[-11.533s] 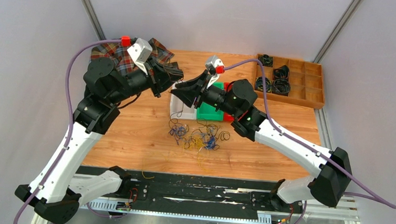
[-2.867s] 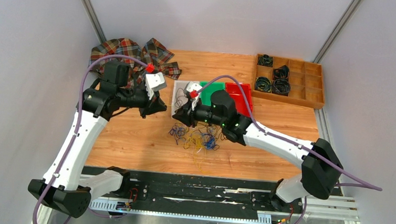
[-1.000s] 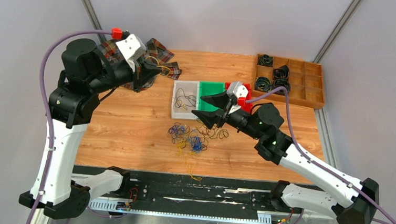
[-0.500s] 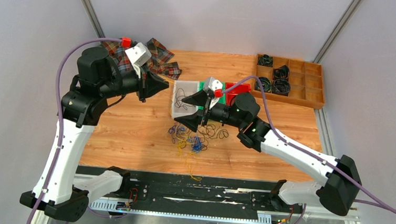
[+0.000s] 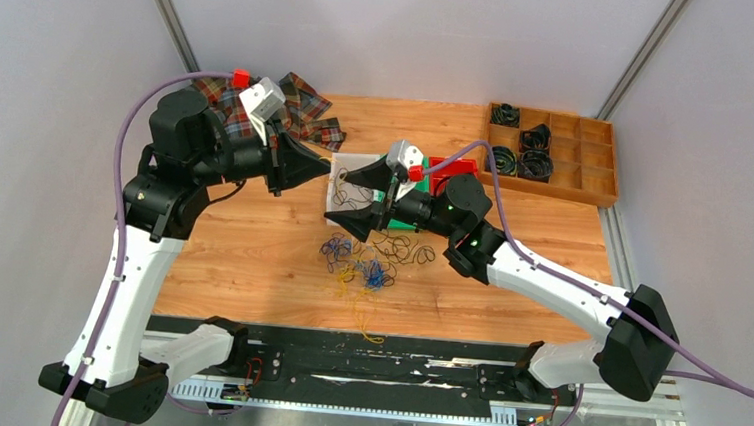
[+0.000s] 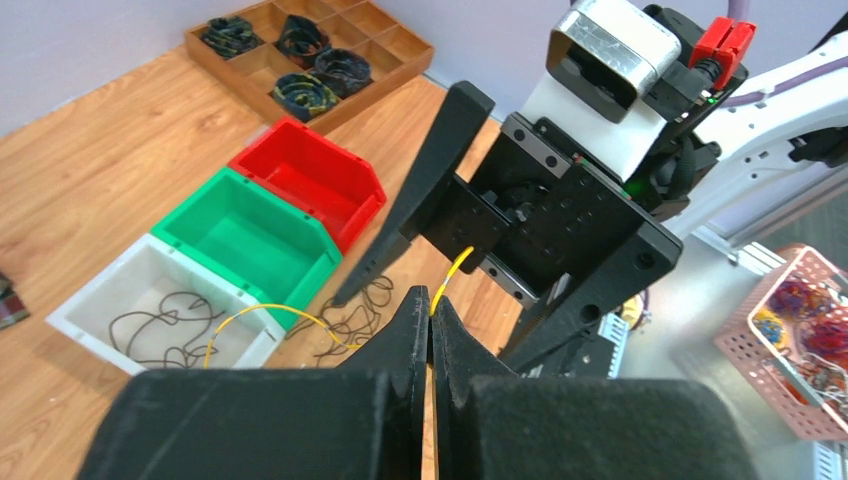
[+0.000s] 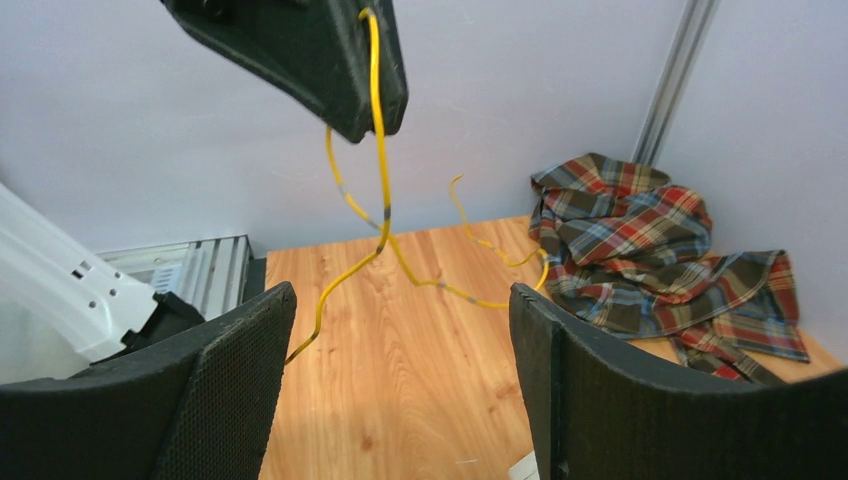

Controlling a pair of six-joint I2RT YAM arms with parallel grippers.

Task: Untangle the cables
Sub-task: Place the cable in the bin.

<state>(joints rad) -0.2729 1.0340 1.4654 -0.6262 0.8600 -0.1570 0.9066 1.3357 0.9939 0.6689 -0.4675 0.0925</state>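
left pincer (image 5: 328, 165) pressed together, pinching one yellow cable (image 6: 452, 272) at its fingertips, raised over the left side of the white bin (image 6: 105, 278). the cable runs up out of the tips toward the right pincer and also loops down across the white bin's rim. right pincer (image 5: 339, 196) spread wide, holding nothing, hovering above the white bin and facing the left pincer tip to tip; in the right wrist view the yellow cable hangs between its two fingers (image 7: 230, 390), touching neither. rest of the cables (image 5: 359, 267), a blue, yellow and black tangle, lie on the table (image 5: 250, 254) just in front of the white bin. thin black loops (image 6: 160, 330) sit inside the white bin. green bin (image 6: 250, 235) touches the white bin's right side.
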